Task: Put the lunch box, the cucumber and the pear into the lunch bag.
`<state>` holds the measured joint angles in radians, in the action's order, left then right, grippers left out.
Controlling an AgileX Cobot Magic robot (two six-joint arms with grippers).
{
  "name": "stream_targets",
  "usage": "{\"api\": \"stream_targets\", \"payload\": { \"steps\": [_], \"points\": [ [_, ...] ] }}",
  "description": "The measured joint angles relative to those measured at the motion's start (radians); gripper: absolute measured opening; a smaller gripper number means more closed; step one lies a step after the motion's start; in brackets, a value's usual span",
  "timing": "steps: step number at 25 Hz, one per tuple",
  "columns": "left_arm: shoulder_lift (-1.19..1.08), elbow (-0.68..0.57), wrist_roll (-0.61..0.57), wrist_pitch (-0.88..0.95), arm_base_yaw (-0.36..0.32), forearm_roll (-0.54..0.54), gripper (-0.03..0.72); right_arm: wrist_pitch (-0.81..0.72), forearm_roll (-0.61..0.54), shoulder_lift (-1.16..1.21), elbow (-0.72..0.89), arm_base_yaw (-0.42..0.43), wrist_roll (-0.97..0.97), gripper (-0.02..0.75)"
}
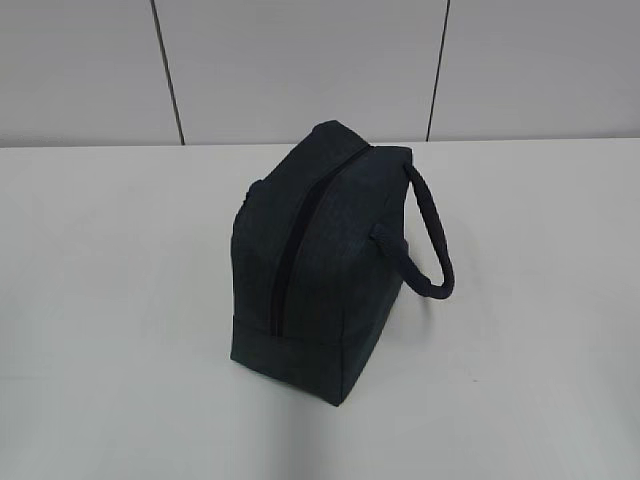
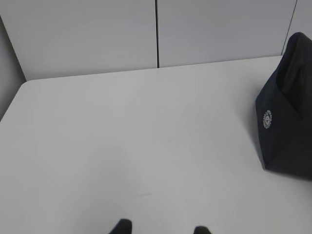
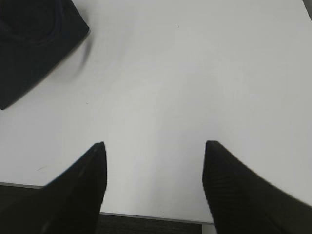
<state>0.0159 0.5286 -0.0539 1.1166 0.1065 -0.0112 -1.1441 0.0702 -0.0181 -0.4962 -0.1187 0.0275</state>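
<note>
The dark navy lunch bag [image 1: 320,250] stands in the middle of the white table, its top zipper [image 1: 292,255] closed and its padded loop handle [image 1: 432,240] hanging to the right. Its end with a small round white logo shows at the right of the left wrist view [image 2: 287,122], and a corner shows at the top left of the right wrist view [image 3: 34,44]. My left gripper [image 2: 162,230] is open and empty over bare table. My right gripper [image 3: 153,146] is open and empty near the table's front edge. The lunch box, cucumber and pear are out of view.
The white table [image 1: 120,300] ends at a pale panelled wall [image 1: 300,60] behind. Its front edge [image 3: 146,217] shows between my right fingers. Its rounded far left corner [image 2: 24,83] shows in the left wrist view.
</note>
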Motion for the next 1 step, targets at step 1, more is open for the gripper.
{"api": "stream_targets", "payload": {
  "steps": [1],
  "points": [
    [0.0,0.0,0.0,0.0,0.0,0.0,0.239,0.0,0.0,0.0,0.0,0.0,0.0,0.479]
  ]
}}
